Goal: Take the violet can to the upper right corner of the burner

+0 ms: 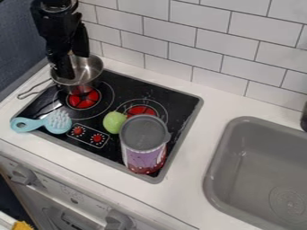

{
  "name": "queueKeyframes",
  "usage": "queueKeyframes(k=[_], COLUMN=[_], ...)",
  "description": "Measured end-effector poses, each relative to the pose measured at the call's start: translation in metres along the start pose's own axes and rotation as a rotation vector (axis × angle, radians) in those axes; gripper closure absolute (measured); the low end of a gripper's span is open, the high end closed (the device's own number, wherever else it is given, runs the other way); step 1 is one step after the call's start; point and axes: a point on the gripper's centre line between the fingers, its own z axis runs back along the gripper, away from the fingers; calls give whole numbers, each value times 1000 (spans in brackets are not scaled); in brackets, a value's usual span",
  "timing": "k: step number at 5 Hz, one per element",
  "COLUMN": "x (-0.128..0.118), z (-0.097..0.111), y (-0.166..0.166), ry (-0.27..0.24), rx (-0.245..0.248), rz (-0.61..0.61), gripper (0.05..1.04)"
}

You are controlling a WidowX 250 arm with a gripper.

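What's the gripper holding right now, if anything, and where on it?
The can isn't held. The gripper is at the pot; whether it grips the rim cannot be told.

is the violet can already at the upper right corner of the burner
No, the violet can stands at the stovetop's lower right, beside the green ball.

Single view: high, in front of counter (205, 143), slanted down toward tiled wall (198, 38), scene askew; fairly near, framing stovetop (180, 99), part of sink (214, 170).
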Motion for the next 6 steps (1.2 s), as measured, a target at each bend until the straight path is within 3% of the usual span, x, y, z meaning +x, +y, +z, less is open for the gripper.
queueKeyframes(k=[1, 2, 3, 4, 6], x=[-2, -21, -50, -81, -139], z=[-9, -4, 9, 31, 61], y=[4, 13, 17, 28, 84], ry=[7, 0, 1, 24, 78], rx=[31, 42, 32, -22, -28], rz=[-6, -99, -218, -353, -819], gripper=[84, 84, 84, 84, 84])
